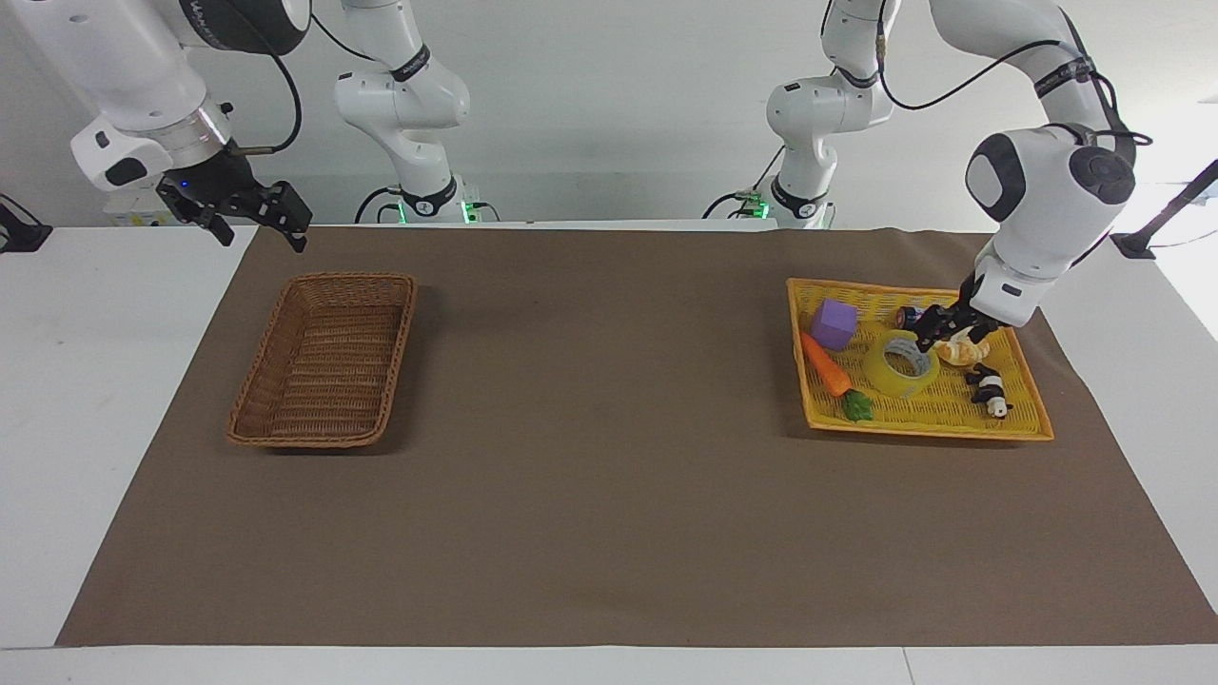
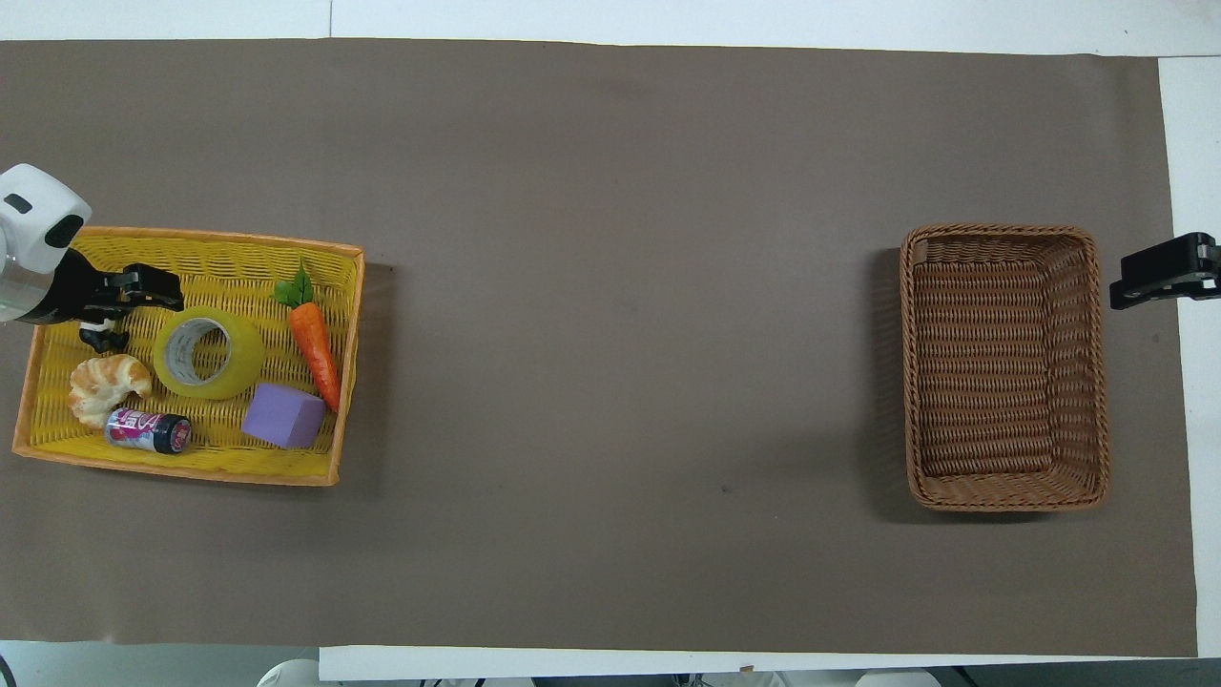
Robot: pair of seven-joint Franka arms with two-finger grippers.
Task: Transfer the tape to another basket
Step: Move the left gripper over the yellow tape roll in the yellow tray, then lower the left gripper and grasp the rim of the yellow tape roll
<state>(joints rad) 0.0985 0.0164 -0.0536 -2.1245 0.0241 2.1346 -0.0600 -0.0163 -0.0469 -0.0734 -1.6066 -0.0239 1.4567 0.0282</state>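
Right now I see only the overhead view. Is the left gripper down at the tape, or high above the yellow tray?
Observer: The facing view shows the left gripper still high above the yellow tray.
Operator: Is the tape lifted?
Observer: No, it lies flat on the tray floor.
Operator: And the right gripper?
Observer: The right gripper waits raised in the air beside the brown basket, over the edge of the mat.
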